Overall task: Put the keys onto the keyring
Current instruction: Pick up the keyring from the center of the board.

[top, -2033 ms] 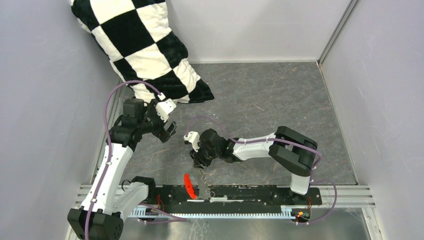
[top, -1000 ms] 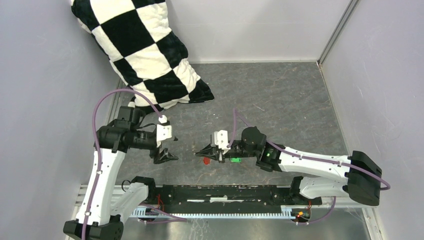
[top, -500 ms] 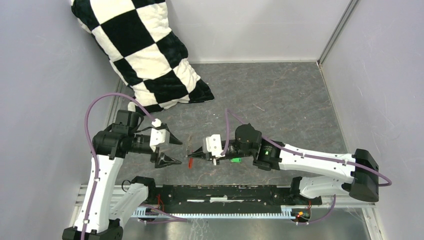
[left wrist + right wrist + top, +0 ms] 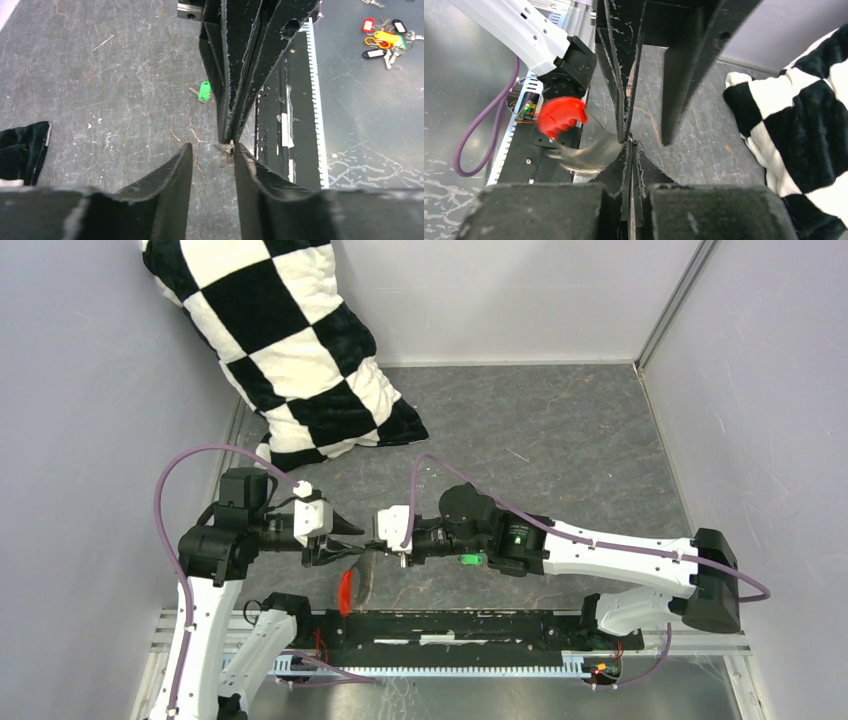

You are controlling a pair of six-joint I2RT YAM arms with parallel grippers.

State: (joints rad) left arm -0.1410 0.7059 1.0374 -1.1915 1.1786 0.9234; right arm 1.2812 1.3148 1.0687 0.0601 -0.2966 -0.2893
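My right gripper (image 4: 378, 548) is shut on the keyring at its thin metal part. The ring (image 4: 586, 154) swings blurred to the left of its fingertips (image 4: 629, 142), and the red tag (image 4: 346, 590) hangs below over the table's near edge. Tip to tip with it, my left gripper (image 4: 352, 543) is open, its jaws a narrow gap apart (image 4: 212, 147). The right one's shut tips end at the left gripper's right finger (image 4: 250, 175). One of the keys, green-headed (image 4: 203, 91), lies flat on the grey table under the right arm (image 4: 467, 560), held by nothing.
A black-and-white checkered pillow (image 4: 290, 350) leans in the far left corner. The black base rail (image 4: 480, 625) runs along the near edge. A bunch of coloured-tag keys (image 4: 385, 40) lies on the shiny surface beyond the rail. Grey walls close in both sides.
The right arm lifted the keyring up to the left gripper. The left jaws narrowed. The red tag rose too and now hangs over the near edge.
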